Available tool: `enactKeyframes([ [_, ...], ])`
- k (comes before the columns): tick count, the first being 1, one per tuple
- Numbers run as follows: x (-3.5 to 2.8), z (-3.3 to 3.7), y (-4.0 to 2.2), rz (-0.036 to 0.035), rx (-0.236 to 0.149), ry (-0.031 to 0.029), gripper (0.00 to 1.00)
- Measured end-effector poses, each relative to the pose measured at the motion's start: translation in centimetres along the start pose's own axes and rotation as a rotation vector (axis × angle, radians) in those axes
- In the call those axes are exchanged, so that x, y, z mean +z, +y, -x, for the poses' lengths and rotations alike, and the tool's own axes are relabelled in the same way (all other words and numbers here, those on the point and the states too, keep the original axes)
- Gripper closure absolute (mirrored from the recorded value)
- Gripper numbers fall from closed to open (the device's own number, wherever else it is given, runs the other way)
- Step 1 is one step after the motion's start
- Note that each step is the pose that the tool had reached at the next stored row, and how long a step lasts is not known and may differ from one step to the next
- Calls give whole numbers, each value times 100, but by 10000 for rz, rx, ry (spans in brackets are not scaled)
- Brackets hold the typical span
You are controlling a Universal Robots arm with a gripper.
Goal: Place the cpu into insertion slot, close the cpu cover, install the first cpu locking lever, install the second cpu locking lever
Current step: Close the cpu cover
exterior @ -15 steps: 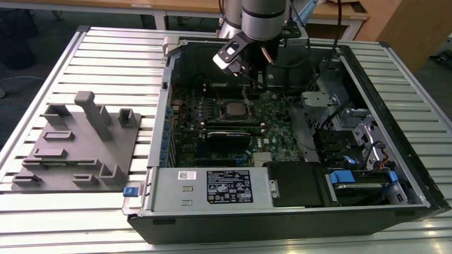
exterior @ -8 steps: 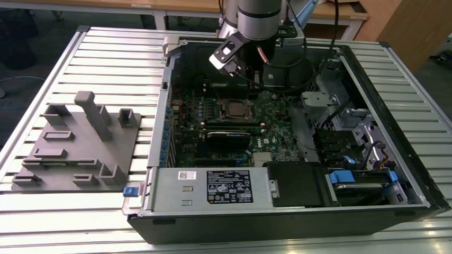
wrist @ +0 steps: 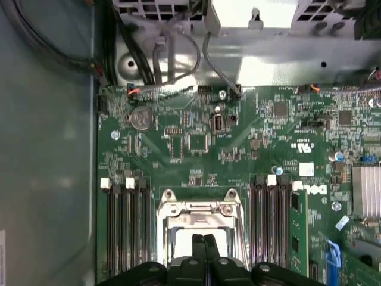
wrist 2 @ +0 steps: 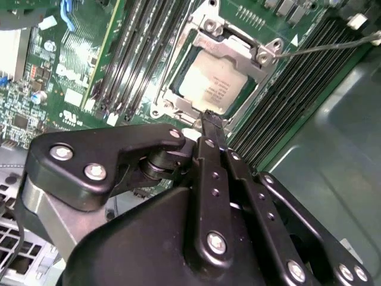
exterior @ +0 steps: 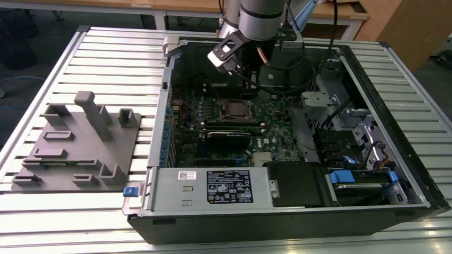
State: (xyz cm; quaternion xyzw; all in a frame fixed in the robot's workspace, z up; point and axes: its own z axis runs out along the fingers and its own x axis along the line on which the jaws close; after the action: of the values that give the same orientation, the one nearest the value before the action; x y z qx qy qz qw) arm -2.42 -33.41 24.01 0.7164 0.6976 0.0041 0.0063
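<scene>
The jaws are together, their two slim black fingertips [wrist: 199,244] pressed side by side with nothing between them. They hang over the insertion slot [wrist 2: 209,25], a small square socket with a silvery metal rim set into the green circuit board [wrist: 178,149]. In the second wrist view the tips come down at one edge of the socket; whether they touch it I cannot tell.

The cpu [wrist 2: 211,89], a small flat square chip with a dull silver-grey metal face, sits in the slot just beyond the tips. The cpu cover [wrist 2: 229,49], a thin silvery square frame plate with a large window cut-out, lies down around the chip, whose face shows through the window. From a corner of the socket on the far side from the jaws, a thin silvery wire lever [wrist 2: 333,45] angles away across the long narrow black slots [wrist: 128,226]. It does not lie along the frame's edge. In the first wrist view those slots flank the jaws on both sides.

Farther ahead of the jaws, a round silver coin battery [wrist: 142,118] sits on the board. In the exterior view the grey robot arm [exterior: 261,16] reaches down into the open black computer case [exterior: 282,230], which lies on a slatted metal bench [exterior: 106,47]. Well apart from the jaws, at the exterior view's left, a grey moulded fixture plate [exterior: 71,159] rests on the bench.
</scene>
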Motion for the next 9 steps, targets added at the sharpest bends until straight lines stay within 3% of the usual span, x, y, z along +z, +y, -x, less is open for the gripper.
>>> enactKeyframes([
  [9, 1, 0, 0, -20, -2, 2, 90],
])
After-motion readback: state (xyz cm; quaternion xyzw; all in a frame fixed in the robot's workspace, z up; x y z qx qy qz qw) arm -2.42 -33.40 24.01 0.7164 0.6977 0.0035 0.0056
